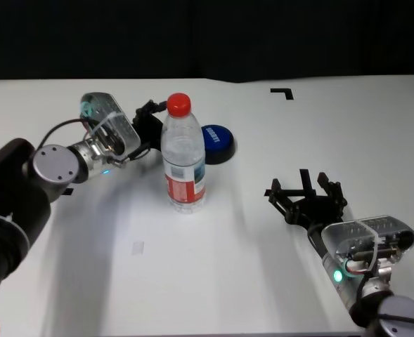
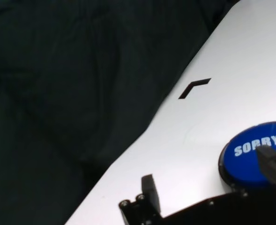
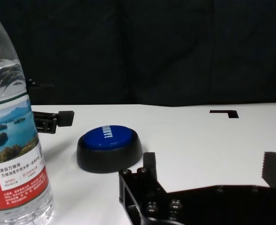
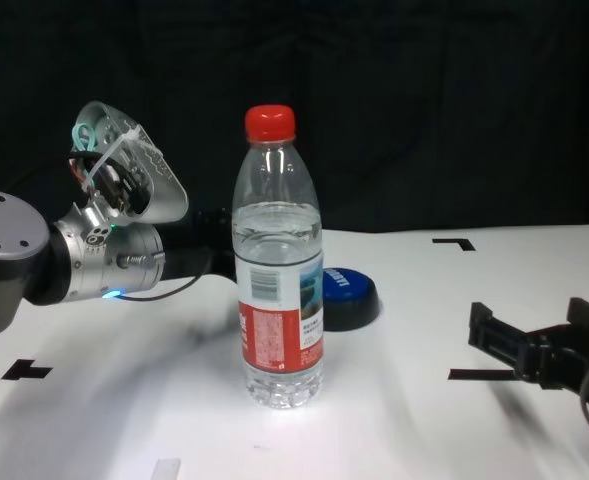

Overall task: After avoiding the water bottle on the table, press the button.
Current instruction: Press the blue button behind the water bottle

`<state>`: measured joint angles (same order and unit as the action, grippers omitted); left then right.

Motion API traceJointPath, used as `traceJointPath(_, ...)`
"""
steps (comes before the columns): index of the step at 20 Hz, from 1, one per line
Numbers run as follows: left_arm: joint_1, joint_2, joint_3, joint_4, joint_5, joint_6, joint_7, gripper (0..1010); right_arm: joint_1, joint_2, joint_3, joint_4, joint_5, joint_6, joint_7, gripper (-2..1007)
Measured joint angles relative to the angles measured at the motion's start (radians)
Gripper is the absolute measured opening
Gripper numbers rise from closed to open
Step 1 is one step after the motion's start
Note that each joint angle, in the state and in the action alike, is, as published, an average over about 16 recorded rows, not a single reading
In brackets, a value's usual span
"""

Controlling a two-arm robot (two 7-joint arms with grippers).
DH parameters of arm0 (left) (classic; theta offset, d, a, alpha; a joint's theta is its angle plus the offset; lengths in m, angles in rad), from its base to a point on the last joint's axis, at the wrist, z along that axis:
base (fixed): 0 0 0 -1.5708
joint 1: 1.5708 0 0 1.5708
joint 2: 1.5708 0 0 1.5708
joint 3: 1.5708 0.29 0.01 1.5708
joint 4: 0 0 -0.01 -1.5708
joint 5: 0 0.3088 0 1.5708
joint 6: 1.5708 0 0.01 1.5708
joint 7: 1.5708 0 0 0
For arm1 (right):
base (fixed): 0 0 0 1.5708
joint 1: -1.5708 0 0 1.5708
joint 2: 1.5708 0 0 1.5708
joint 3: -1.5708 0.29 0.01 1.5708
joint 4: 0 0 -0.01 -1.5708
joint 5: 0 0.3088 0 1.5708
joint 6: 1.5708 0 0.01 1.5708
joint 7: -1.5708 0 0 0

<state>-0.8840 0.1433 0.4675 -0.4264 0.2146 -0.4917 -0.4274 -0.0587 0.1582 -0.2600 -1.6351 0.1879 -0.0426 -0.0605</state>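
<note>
The water bottle [image 1: 183, 156] stands upright mid-counter [image 1: 214, 274], with the blue button [image 1: 217, 142] just behind it. The left hand [image 2: 212, 187], fingers spread, hovers beside the button, behind the bottle. The right hand [image 1: 306, 195], spread too, rests well apart over open counter.

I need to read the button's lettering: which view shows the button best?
The left wrist view: the button fills the corner, "SORRY!" legible. Right wrist view shows it whole but with lettering foreshortened; in head and chest views the water bottle partly hides it.
</note>
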Motion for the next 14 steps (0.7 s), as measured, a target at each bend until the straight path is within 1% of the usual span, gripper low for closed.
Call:
traceJointPath(7,0.009,0.011,-0.001,-0.022,-0.005,0.01,0.004,1003,0.0,0.0,0.0,0.0,0.0,0.0,0.0,1003)
traceJointPath(11,0.025,0.027,-0.007,-0.059,-0.01,0.024,0.01,1003,0.0,0.0,0.0,0.0,0.0,0.0,0.0,1003)
traceJointPath(14,0.044,0.044,-0.013,-0.1,-0.016,0.038,0.012,1003,0.0,0.0,0.0,0.0,0.0,0.0,0.0,1003)
